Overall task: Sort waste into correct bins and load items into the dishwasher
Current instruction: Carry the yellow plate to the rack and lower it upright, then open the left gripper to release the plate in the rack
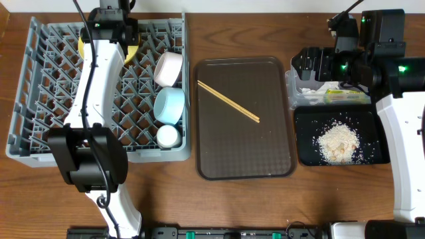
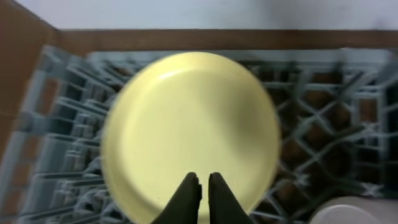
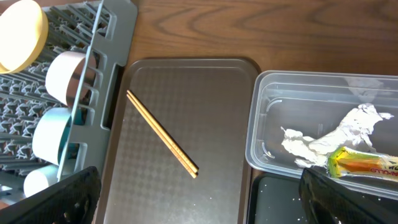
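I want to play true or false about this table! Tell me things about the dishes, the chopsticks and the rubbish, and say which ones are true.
The chopsticks lie on the brown tray. True.
The yellow plate is in the grey rack. True.
The light blue bowl sits on the brown tray. False: it is in the grey rack.
The crumpled paper lies in the clear tub. True.
The rice crumbs are in the clear tub. False: they lie on the black tray.
The right gripper is shut. False: it is wide open.
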You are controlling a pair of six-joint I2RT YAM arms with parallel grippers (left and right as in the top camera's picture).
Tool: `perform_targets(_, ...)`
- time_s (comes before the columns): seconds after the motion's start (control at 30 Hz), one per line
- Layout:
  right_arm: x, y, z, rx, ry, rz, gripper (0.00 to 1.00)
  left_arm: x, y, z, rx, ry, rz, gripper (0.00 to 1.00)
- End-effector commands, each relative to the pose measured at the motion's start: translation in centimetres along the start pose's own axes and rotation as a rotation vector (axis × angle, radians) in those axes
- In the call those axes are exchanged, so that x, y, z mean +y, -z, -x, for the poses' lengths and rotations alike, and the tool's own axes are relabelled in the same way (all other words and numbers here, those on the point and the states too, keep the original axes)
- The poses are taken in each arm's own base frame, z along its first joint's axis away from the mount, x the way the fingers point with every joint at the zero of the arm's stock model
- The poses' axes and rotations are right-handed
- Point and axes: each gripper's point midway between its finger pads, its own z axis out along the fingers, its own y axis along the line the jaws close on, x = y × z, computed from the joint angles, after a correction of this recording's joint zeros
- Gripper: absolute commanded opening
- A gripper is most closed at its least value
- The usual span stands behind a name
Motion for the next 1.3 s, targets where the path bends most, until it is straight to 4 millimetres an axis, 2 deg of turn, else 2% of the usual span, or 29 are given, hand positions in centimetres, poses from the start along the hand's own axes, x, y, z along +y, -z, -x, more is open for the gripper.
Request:
perform_targets(0.0, 0.0, 0.1, 0.3, -0.006, 0.006, -0.005, 0.99, -1.8, -2.6, -1.8, 0.065, 0.117, -0.096, 0.08)
perform_targets(0.2, 0.0, 0.1, 0.2, -0.006, 0.006, -0.005, 0.99, -3.8, -5.0, -3.9, 0.135, 0.141, -0.15, 0.08)
perform_targets(0.37, 0.0, 0.1, 0.2, -0.006, 0.006, -0.005, 0.99, -4.6, -5.8, -4.6, 0.157, 0.129, -0.156, 0.08)
perform_targets(0.57, 0.0, 0.1, 0.2, -0.006, 0.006, -0.005, 0.99, -5.1, -6.6, -5.5, 0.181, 0.121, -0.156, 0.08)
perform_targets(1.0, 0.0, 0.1, 0.2, -0.006, 0.006, -0.005, 0.99, -6.8, -9.8, -9.1, 0.285, 0.108, -0.178, 0.08)
perform_targets(1.27, 0.0, 0.1, 0.2, -0.006, 0.006, -0.005, 0.99, -6.9, -10.1, -9.4, 0.293, 0.106, -0.178, 0.08)
